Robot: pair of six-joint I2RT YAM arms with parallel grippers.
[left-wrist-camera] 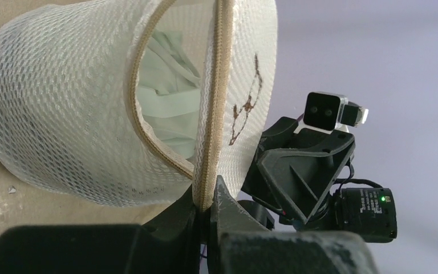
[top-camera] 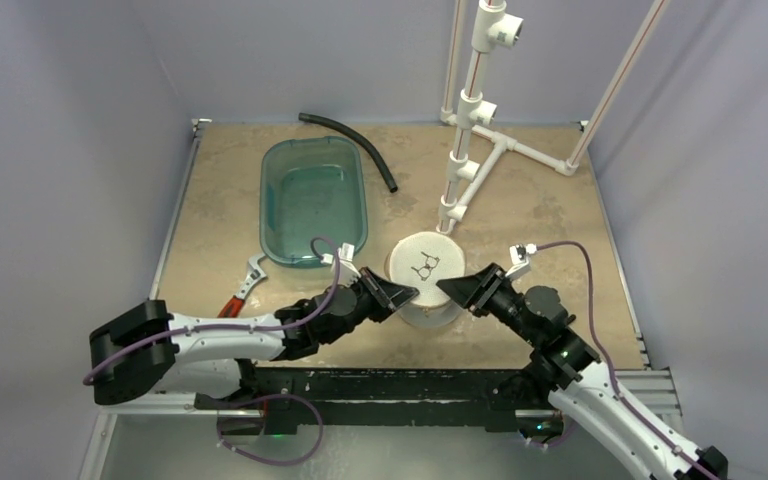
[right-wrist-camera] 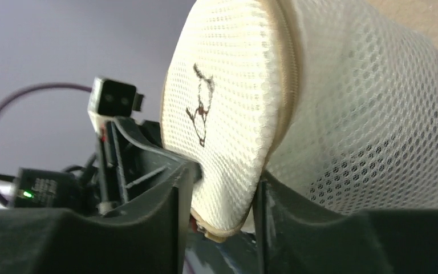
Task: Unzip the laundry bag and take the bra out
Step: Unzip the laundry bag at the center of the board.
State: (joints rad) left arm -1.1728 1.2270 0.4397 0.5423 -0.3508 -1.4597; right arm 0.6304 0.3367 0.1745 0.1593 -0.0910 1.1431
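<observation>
We look down on a tan, mottled desk boxed in by plain lilac-grey walls: a left wall at 9 o'clock, a back wall at 12 and a right wall at 3. A metal rail runs along the desk's edge at 6 o'clock. A white pipe frame stands on the desk toward 1 o'clock. The light is soft and even, and shadows are faint

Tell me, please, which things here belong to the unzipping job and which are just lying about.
Job in hand:
laundry bag, partly unzipped
pale green fabric inside it
left gripper, pinching the bag's top edge, and right gripper, opening around it

Lying about:
teal tub
black hose
red-handled wrench
white pipe frame
</observation>
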